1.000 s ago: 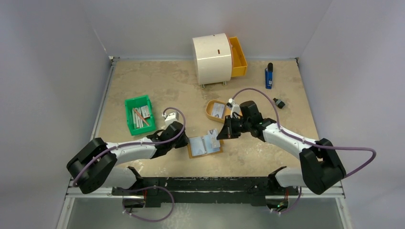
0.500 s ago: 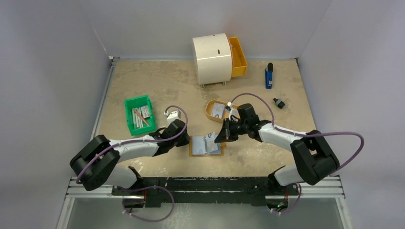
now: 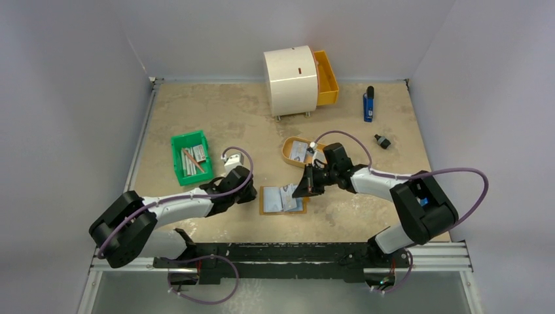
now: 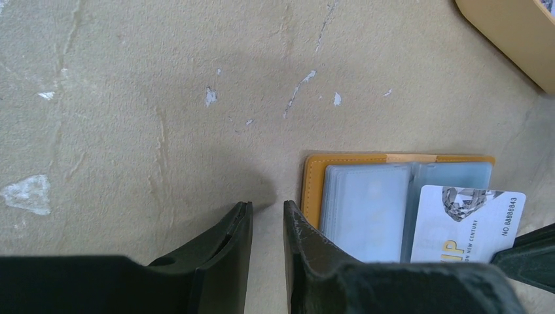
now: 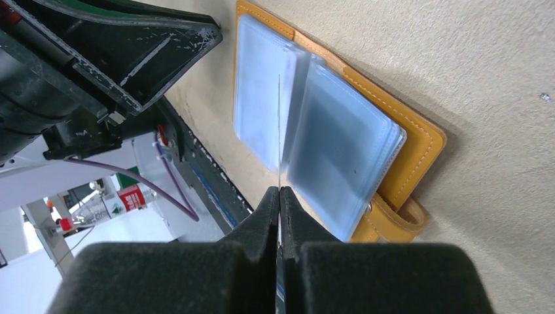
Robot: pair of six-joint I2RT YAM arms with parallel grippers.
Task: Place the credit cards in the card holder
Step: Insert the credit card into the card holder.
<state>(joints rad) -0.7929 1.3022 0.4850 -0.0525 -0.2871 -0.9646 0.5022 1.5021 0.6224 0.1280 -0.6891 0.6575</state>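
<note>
Insertion step — right gripper [image 5: 280, 193] pinching white credit card [image 4: 468, 222] over open card holder [image 4: 313, 190].
Next: aim edge into sleeve [image 4: 363, 209] — left gripper [image 4: 267, 222] narrowly parted, empty.

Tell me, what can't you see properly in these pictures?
- Right wrist view: the white card in the right claw shows only its thin edge; its face is hidden.
- Left wrist view: the bottom edge and the claw cut off the card's print.
- Top view: the second card in the tan tray and what lies in the green bin are too small to make out.
</note>
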